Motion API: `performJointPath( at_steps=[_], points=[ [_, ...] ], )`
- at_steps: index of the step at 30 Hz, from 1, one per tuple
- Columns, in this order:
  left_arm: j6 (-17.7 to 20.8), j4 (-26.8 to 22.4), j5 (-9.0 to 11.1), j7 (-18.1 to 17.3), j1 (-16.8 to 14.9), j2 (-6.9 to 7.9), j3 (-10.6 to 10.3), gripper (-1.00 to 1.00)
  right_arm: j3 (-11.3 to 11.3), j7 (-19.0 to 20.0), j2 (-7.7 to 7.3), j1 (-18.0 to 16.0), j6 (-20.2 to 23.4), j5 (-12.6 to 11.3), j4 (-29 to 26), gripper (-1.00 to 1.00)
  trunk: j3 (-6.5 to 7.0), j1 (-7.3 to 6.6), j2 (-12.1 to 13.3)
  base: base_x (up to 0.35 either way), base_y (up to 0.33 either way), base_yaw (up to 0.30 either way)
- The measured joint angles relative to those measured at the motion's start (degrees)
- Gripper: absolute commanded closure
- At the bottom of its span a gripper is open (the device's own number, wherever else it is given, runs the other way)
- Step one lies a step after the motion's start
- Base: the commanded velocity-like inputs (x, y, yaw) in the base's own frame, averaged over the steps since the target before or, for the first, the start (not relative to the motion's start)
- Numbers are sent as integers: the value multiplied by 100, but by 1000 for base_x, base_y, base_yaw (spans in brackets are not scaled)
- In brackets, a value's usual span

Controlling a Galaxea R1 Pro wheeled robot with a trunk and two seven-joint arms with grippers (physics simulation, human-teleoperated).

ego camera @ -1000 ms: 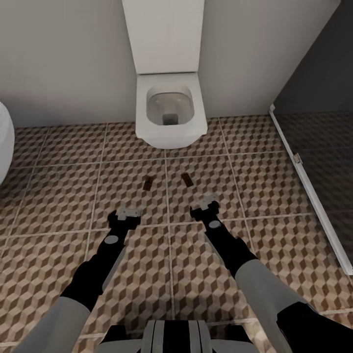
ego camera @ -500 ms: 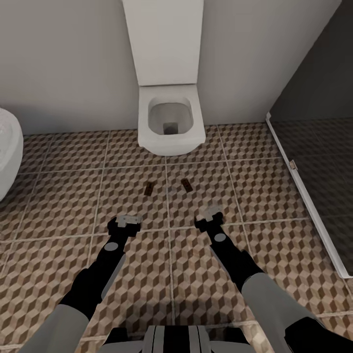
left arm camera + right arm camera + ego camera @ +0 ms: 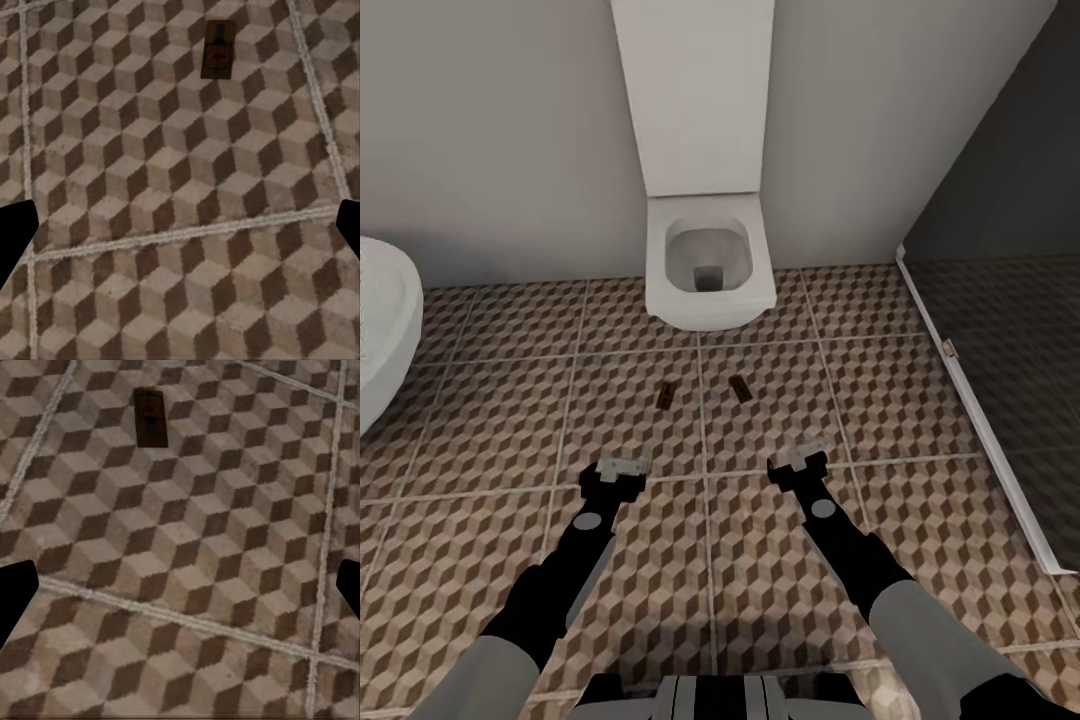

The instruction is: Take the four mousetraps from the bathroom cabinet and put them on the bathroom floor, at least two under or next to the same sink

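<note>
now | two mousetraps on bathroom floor | left gripper and right gripper both spread, empty

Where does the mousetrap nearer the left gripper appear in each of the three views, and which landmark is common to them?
Head view: left mousetrap lies on the bathroom floor, in front of the toilet, ahead of the left gripper.
Left wrist view: same trap, near the upper edge.
Right wrist view: the trap there is probably the other one.
Shared landmark: pale grout lines.
</note>
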Motion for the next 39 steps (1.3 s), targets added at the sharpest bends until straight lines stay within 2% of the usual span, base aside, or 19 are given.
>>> performJointPath(
  at_steps=[12,20,23,29,39],
  points=[
    [-902,882,1,2,133,1,7,-100,-17,10,-212,398,-334,-85,9,-100,327,-264,481,0,0,0],
    [-1697,1786,5,1,213,-4,15,-100,-25,18,-285,672,-571,-266,177,-100,545,-439,802,0,0,0],
    [-2180,2185,7,9,250,-8,20,-100,-24,18,-291,740,-813,-297,395,-100,627,-505,922,0,0,0],
    [-2787,2854,10,21,314,-19,22,-100,-23,2,-289,783,-1365,-319,944,-100,791,-637,1163,0,0,0],
    [-3437,3676,9,20,368,-13,21,-100,-22,0,-290,793,-1769,-328,1571,-100,1064,-857,1564,0,0,0]
  ],
)
